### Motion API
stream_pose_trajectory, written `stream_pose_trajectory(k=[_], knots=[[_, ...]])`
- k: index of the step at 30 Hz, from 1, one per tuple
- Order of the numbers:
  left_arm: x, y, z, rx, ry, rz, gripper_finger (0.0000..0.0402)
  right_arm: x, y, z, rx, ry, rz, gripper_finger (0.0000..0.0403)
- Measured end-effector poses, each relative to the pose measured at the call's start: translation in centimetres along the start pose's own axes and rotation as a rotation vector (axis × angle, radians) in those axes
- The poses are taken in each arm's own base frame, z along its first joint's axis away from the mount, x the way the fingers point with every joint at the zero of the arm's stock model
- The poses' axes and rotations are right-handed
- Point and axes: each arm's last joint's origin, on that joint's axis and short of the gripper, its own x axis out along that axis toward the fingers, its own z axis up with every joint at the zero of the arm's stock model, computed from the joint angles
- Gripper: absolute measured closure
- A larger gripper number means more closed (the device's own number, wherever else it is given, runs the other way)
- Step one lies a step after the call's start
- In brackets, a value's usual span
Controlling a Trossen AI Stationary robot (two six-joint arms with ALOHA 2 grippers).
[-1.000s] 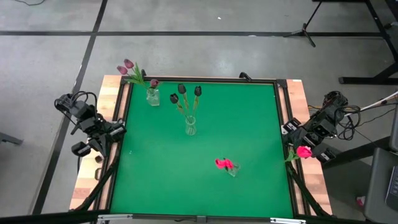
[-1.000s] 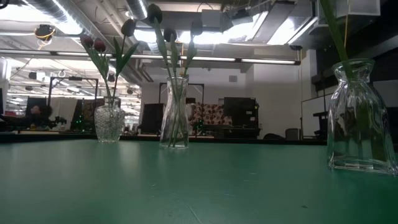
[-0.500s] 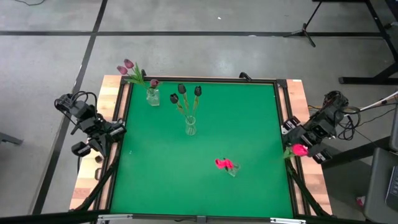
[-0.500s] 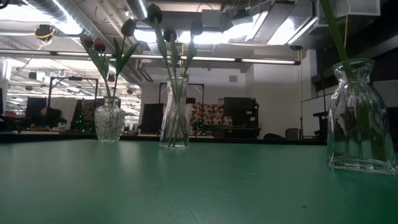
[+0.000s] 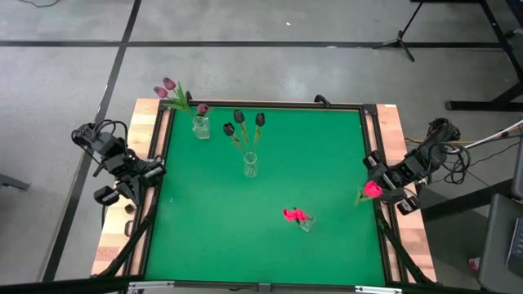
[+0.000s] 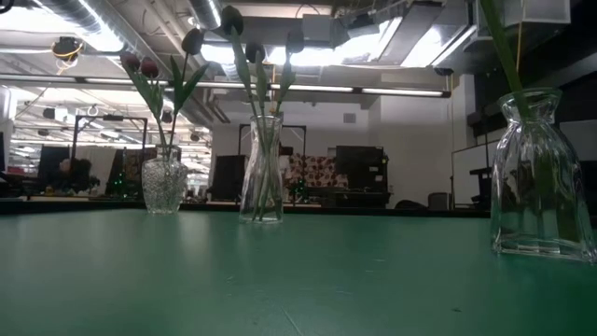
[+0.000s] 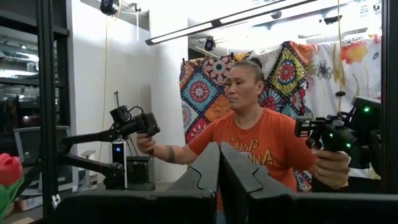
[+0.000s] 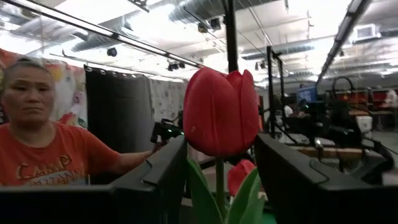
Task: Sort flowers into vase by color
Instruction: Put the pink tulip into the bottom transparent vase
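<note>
The left claw (image 5: 155, 169) rests closed and empty at the left edge of the surface (image 5: 204, 220), clear of the work. Well away from it toward centre, the mauve vase (image 5: 200, 126) and maroon vase (image 5: 250, 165) each hold one colour. The pink vase (image 5: 304, 222) stands near the right claw (image 5: 377, 189), which grips a pink-red tulip (image 5: 372, 190) by its head, stem forward, likely so the stem can drop into that vase.

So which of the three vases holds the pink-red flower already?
The vase nearest the right hand, standing alone toward the table's front. The two vases at the back hold mauve and near-black tulips.
</note>
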Motion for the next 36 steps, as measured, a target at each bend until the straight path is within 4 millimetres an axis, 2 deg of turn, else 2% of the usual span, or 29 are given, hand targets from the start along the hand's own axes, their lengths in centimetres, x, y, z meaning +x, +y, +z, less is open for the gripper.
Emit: stream_pose_trajectory(k=[5, 14, 31, 36], knots=[[0.0, 0.0, 0.0, 0.0, 0.0, 0.0, 0.0401, 0.2, -0.2, -0.2, -0.003, 0.017, -0.097, 0.0217], [0.0, 0.0, 0.0, 0.0, 0.0, 0.0, 0.0401, 0.5, -0.4, -0.1, 0.0, -0.011, -0.171, 0.0217], [0.0, 0.0, -0.1, -0.005, 0.014, 0.002, 0.0401, 4.1, 0.3, -1.4, -0.013, -0.067, -0.21, 0.0217], [0.0, 0.0, -0.1, -0.005, 0.014, 0.002, 0.0401, 4.7, 0.4, -1.3, -0.031, -0.119, -0.203, 0.0217]])
